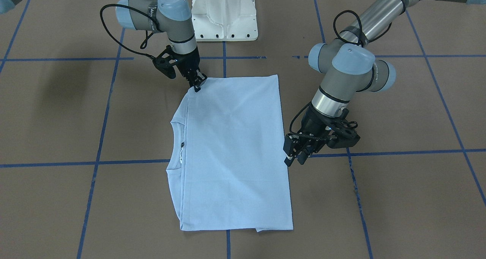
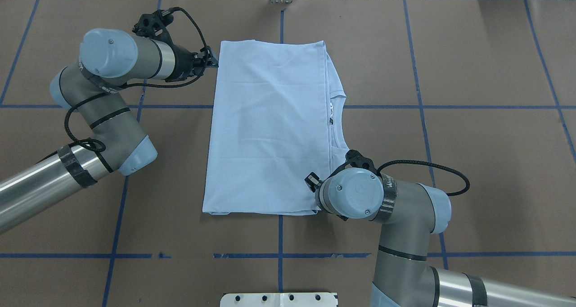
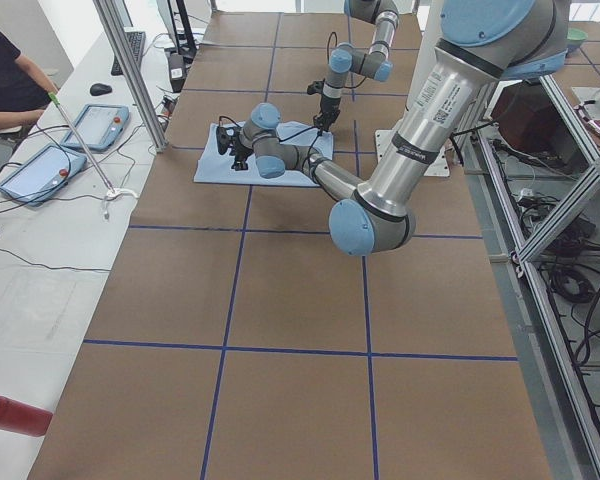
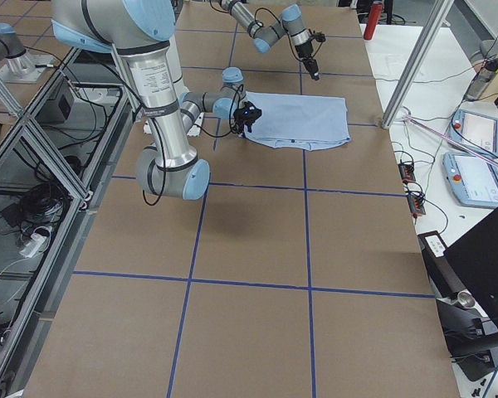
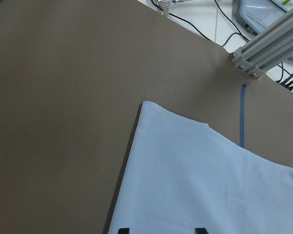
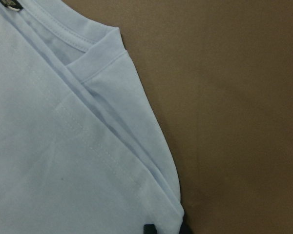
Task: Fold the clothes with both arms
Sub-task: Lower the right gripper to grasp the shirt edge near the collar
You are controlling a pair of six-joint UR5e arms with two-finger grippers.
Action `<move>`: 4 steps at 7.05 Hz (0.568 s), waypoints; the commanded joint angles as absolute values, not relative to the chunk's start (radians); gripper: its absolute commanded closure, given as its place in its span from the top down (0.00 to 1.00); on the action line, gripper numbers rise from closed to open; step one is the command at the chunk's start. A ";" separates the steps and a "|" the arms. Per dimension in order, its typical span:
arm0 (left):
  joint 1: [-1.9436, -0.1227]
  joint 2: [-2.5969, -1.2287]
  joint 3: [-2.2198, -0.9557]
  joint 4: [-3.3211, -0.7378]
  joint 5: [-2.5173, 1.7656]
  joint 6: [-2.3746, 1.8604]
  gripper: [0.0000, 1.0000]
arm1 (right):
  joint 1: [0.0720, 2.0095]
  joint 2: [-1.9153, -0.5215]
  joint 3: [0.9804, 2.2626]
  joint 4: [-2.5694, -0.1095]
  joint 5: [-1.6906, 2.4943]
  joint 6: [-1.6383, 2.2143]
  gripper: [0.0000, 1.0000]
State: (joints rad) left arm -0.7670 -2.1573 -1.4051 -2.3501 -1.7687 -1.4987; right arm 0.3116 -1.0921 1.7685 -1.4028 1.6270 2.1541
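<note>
The pale light-blue T-shirt (image 1: 231, 149) lies flat on the brown table, folded lengthwise into a long rectangle (image 2: 270, 127). Its collar (image 1: 176, 145) and dark neck label (image 6: 12, 5) show at one long edge; the chest print is hidden. My right gripper (image 1: 197, 86) sits low at the shirt's near corner, its fingertips (image 6: 149, 229) close together with the folded cloth edge between them. In the overhead view it is hidden under its wrist (image 2: 353, 194). My left gripper (image 1: 297, 159) is open and empty, raised beside the opposite long edge near the far corner (image 2: 211, 60). The shirt corner shows below it (image 5: 151, 109).
The white pedestal base (image 1: 224, 19) stands at the robot's side of the table. Blue tape lines (image 1: 224, 61) cross the brown surface. An aluminium post (image 5: 263, 53) and cables stand past the far edge. An operator (image 3: 10, 80) with tablets (image 3: 80, 125) sits beyond it.
</note>
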 commanded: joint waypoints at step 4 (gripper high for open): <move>-0.746 -2.071 -1.536 -2.349 -1.781 -1.610 0.54 | 0.324 -1.191 1.914 -1.404 1.689 2.132 0.00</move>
